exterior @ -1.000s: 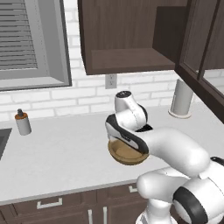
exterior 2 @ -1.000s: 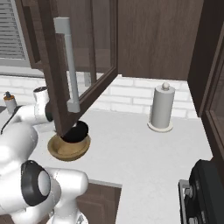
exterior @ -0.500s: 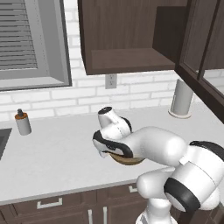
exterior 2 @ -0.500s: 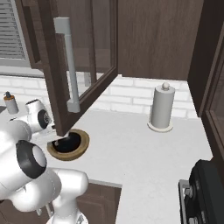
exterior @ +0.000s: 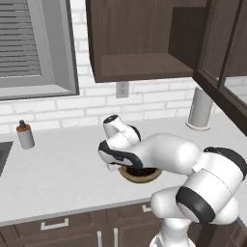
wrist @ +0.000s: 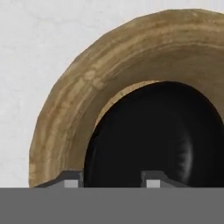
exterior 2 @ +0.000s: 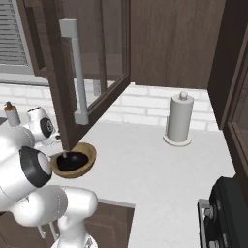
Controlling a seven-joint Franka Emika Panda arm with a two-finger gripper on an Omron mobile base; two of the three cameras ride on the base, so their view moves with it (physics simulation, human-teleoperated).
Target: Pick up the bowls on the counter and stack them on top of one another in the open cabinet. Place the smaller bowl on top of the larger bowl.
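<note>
Glossy black bowl (wrist: 157, 135) nests in rough wooden bowl (wrist: 87, 87); fingers (wrist: 72, 178) spread apart.

In the left base view the arm's own body covers most of the wooden bowl (exterior: 140, 174), leaving just a near sliver of rim. The sink (exterior: 2, 155) is cut off by the left edge. In the right base view the arm hides part of the bottle (exterior 2: 11, 114), and the stove (exterior 2: 227, 213) runs off the right edge. The hand view crops the wooden bowl (wrist: 87, 83) and black bowl (wrist: 162, 135) at right and bottom; the gripper (wrist: 113, 180) fingertips show, spread apart.
</note>
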